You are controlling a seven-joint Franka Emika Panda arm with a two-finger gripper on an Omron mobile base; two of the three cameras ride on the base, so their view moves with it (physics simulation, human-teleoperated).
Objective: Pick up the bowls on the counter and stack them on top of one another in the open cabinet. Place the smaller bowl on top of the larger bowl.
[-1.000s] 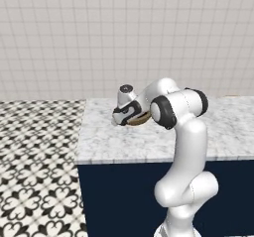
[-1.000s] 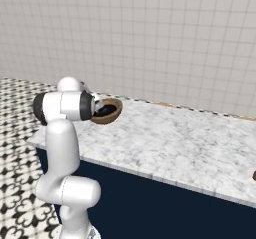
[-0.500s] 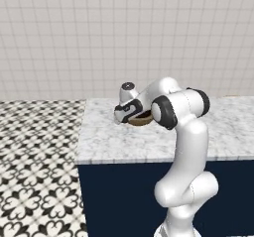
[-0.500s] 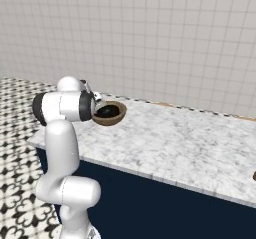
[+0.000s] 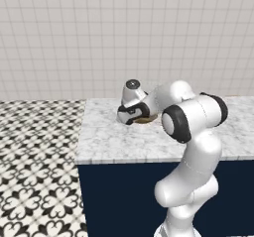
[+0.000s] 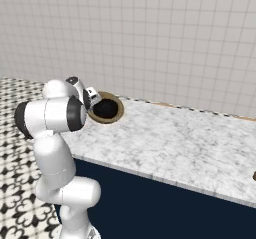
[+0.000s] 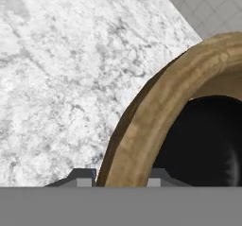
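The larger bowl (image 6: pixel 119 112), wide and tan, is held tilted over the marble counter (image 6: pixel 190 138) near its back left corner. The smaller bowl (image 6: pixel 105 108), glossy black, lies inside it. In the hand view the tan rim (image 7: pixel 156 111) curves up between my two fingertips, with the black bowl (image 7: pixel 203 140) just inside and bare counter (image 7: pixel 61 69) outside. My gripper (image 7: pixel 120 178) is shut on that rim, one finger inside and one outside. From the left base view the hand (image 5: pixel 130 113) hides most of the tan bowl (image 5: pixel 147 118). The cabinet is out of view.
The counter's left end (image 5: pixel 82 142) drops to a black-and-white patterned floor (image 5: pixel 34 171). A tiled wall (image 6: pixel 165 38) runs close behind the bowls. A small brown thing (image 6: pixel 253 175) shows at the counter's far right edge.
The jaws have stayed shut on the tan bowl's rim. The hand has risen slightly; the bowls have tilted and moved with it.
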